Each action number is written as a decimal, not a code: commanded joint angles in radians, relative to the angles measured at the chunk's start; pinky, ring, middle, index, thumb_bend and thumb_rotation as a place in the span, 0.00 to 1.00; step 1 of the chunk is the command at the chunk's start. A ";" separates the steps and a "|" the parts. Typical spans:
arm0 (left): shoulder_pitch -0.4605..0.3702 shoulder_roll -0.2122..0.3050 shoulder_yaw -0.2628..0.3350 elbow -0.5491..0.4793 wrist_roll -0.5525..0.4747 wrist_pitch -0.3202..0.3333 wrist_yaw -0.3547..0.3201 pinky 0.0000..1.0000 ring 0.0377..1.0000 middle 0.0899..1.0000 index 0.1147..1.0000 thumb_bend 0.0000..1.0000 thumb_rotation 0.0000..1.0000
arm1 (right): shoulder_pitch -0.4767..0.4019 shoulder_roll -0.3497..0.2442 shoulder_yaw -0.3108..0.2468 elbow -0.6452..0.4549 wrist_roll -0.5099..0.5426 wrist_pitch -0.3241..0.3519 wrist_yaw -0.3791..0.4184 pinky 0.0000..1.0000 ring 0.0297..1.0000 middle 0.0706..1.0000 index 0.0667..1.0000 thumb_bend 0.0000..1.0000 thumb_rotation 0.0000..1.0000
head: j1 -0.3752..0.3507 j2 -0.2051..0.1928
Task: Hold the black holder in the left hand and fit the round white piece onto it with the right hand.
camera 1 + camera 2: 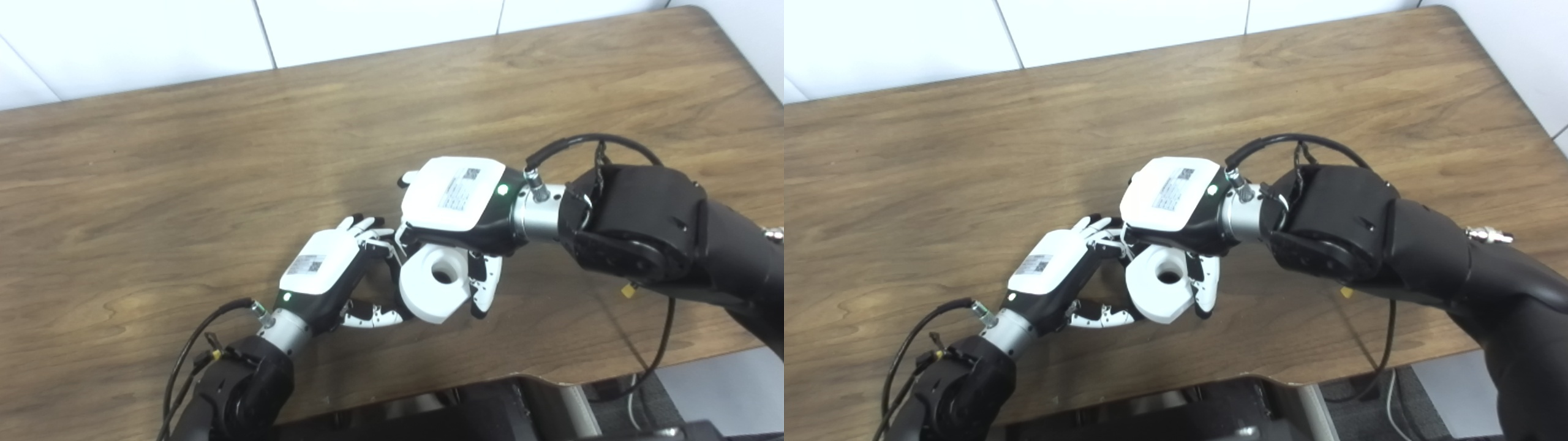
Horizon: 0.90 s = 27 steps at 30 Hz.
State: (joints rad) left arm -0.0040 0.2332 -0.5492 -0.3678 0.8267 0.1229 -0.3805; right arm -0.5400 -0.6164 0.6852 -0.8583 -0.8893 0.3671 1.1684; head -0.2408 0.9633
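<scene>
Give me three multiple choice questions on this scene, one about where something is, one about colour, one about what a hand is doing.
1. Where is the round piece?
A. Between the two hands
B. At the table's far edge
C. On the floor

2. What colour is the round piece?
A. Red
B. White
C. Green

3. What is the right hand doing?
A. Resting flat, empty
B. Holding the round piece
C. Out of view

A: it sits between the left hand and the right hand.
B: it is plain white.
B: the fingers wrap its side.

One round white piece (pixel 433 283), two robot hands.
</scene>
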 commanded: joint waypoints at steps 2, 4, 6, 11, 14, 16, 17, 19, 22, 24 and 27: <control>-0.001 -0.004 -0.026 0.026 0.008 0.009 -0.060 1.00 0.94 0.81 0.42 0.52 0.06 | -0.032 -0.012 -0.021 -0.013 0.003 0.030 0.101 0.96 0.78 0.68 0.67 0.98 0.35 | 0.001 0.000; -0.002 -0.003 -0.027 0.026 0.009 0.008 -0.061 1.00 0.94 0.80 0.42 0.52 0.06 | -0.037 -0.014 -0.016 -0.012 0.001 0.030 0.101 0.97 0.80 0.69 0.69 0.99 0.37 | 0.001 0.000; -0.003 -0.004 -0.027 0.027 0.009 0.009 -0.064 1.00 0.94 0.80 0.42 0.52 0.06 | -0.037 -0.013 -0.020 -0.011 0.001 0.025 0.101 0.97 0.80 0.70 0.69 0.99 0.38 | 0.002 -0.001; -0.005 -0.006 -0.026 0.032 0.007 0.006 -0.065 1.00 0.94 0.80 0.42 0.52 0.06 | -0.056 -0.019 -0.019 -0.007 0.012 0.041 0.101 0.98 0.81 0.71 0.70 1.00 0.39 | 0.004 -0.004; -0.005 -0.009 -0.026 0.035 0.003 0.007 -0.066 1.00 0.94 0.80 0.42 0.52 0.06 | -0.067 -0.016 -0.031 -0.002 0.022 0.043 0.101 0.99 0.81 0.71 0.71 1.00 0.39 | 0.005 -0.005; -0.005 -0.010 -0.025 0.035 0.001 0.011 -0.070 1.00 0.94 0.80 0.42 0.52 0.06 | -0.076 -0.016 -0.036 0.002 0.027 0.045 0.101 0.99 0.81 0.71 0.71 1.00 0.39 | 0.005 -0.006; -0.006 -0.010 -0.025 0.035 0.001 0.012 -0.071 1.00 0.94 0.80 0.42 0.52 0.06 | -0.081 -0.018 -0.036 0.003 0.029 0.045 0.101 0.99 0.81 0.70 0.71 1.00 0.39 | 0.008 -0.006; -0.007 -0.010 -0.026 0.035 0.001 0.014 -0.073 1.00 0.94 0.79 0.42 0.52 0.06 | -0.089 -0.019 -0.039 0.006 0.034 0.057 0.101 0.99 0.82 0.70 0.71 1.00 0.39 | 0.008 -0.005; -0.008 -0.008 -0.028 0.032 0.006 0.023 -0.083 1.00 0.94 0.80 0.42 0.52 0.06 | -0.106 -0.026 -0.033 0.012 0.041 0.065 0.101 1.00 0.83 0.71 0.71 1.00 0.39 | 0.008 -0.006; -0.009 -0.007 -0.029 0.031 0.005 0.022 -0.081 1.00 0.94 0.80 0.42 0.52 0.06 | -0.111 -0.027 -0.034 0.014 0.041 0.063 0.101 1.00 0.83 0.71 0.71 1.00 0.39 | 0.007 -0.006; -0.009 -0.005 -0.028 0.035 0.001 0.019 -0.079 1.00 0.93 0.79 0.42 0.52 0.06 | -0.119 -0.027 -0.040 0.015 0.040 0.065 0.101 0.99 0.83 0.71 0.71 1.00 0.40 | 0.005 -0.007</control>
State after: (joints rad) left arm -0.0182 0.2238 -0.5500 -0.3629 0.8275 0.1387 -0.4004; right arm -0.6151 -0.6336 0.6654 -0.8319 -0.8491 0.3803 1.1684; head -0.2362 0.9557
